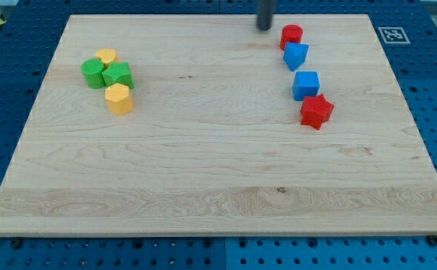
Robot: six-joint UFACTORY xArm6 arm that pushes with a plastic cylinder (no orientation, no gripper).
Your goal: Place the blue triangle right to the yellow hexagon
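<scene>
The blue triangle (296, 55) lies at the view's upper right, just below a red cylinder (291, 35). The yellow hexagon (118, 98) lies at the view's left, below a green star (118, 75). My tip (264, 28) is at the view's top, just left of the red cylinder and up-left of the blue triangle, touching neither. The rod runs out of the top of the view.
A green cylinder (93, 73) and a small yellow block (106, 56) cluster with the green star. A blue cube (306, 85) and a red star (316, 111) lie below the blue triangle. A marker tag (392, 34) sits off the board's top right corner.
</scene>
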